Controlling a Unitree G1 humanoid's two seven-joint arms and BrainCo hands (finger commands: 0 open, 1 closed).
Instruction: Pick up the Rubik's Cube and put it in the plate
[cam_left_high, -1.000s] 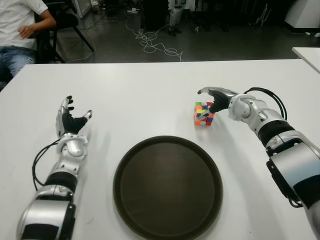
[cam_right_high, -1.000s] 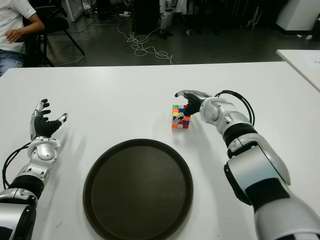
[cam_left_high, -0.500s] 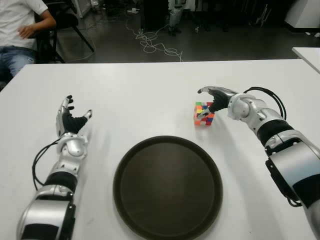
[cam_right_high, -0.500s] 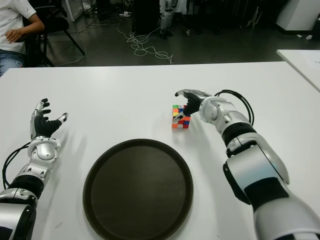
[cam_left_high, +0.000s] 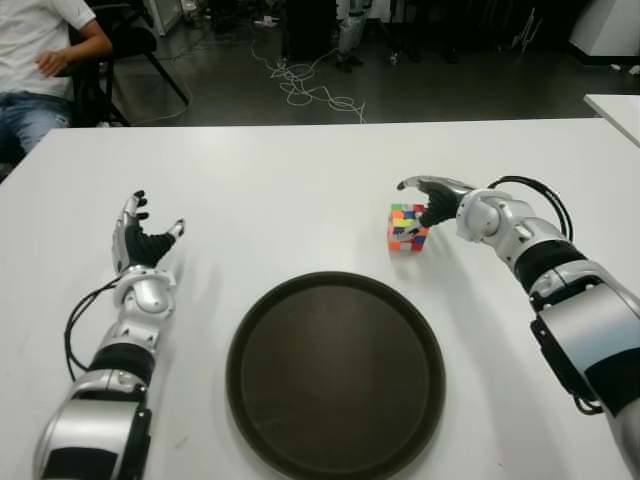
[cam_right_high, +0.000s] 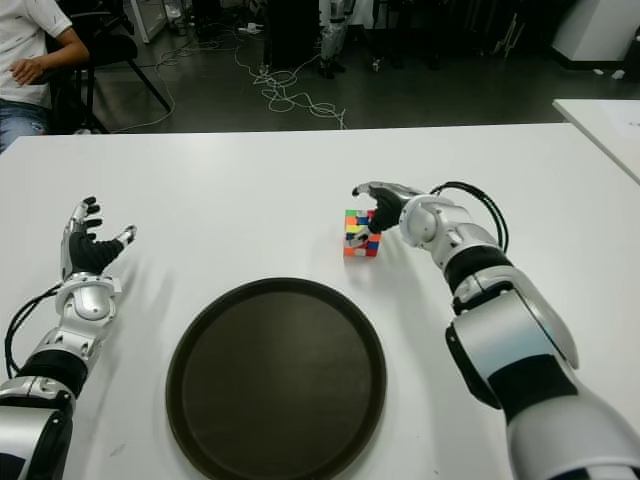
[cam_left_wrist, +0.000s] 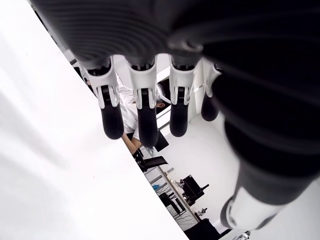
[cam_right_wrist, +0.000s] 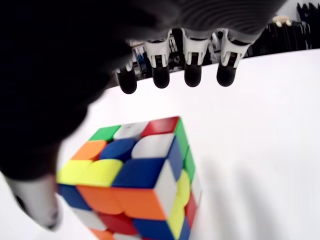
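My right hand (cam_left_high: 432, 200) arches over the Rubik's Cube (cam_left_high: 407, 228) with fingers spread wide and holding nothing, thumb down beside one face; if I close off-centre, the cube could skid across the white counter (cam_left_high: 300, 190) or twist out of my grip. The cube sits flat on the counter just beyond the plate (cam_left_high: 335, 374), turned slightly askew to the counter edge; being a cube, it has no long axis. My left hand (cam_left_high: 140, 245) shows open, well left of the plate.
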